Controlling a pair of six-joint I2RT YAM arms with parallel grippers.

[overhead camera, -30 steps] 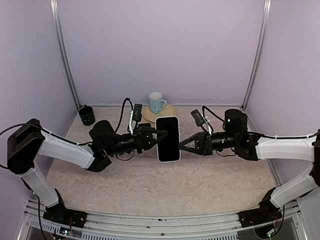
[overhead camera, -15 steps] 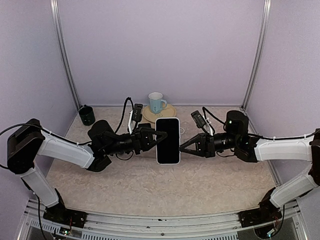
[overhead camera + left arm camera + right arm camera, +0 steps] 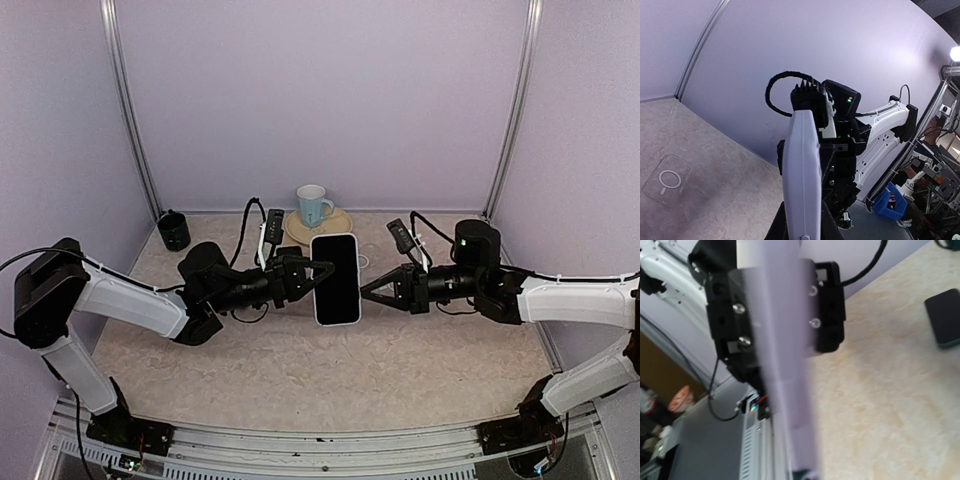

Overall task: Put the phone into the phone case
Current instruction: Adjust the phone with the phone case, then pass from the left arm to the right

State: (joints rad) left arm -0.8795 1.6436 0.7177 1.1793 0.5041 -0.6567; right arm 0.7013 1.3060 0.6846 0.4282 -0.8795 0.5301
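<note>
Left hand (image 3: 318,270) pinches the phone (image 3: 337,280) by its left long edge and holds it up off the surface (image 3: 300,370). The screen is dark and faces up toward the top camera, with the phone reaching out to the right of the fingertips. The left wrist view shows the phone edge-on, pale side rail, rising straight ahead of the hand. Right hand (image 3: 365,292) has its fingers pressed together with nothing between them. It points left at the phone's right long edge, tip just beside it; cannot tell if it touches. The two hands face each other with the phone between them. In the right wrist view the phone is a blurred pale strip right in front of the hand, with the left hand's black body behind it. The phone case (image 3: 667,181), clear with a ring mark, lies flat on the surface, below and off to the side of the left hand, apart from the phone. Beyond both hands, near the back wall, a mug (image 3: 313,205) stands on a round coaster (image 3: 338,222). A black cup (image 3: 173,231) stands beyond the left arm.
</note>
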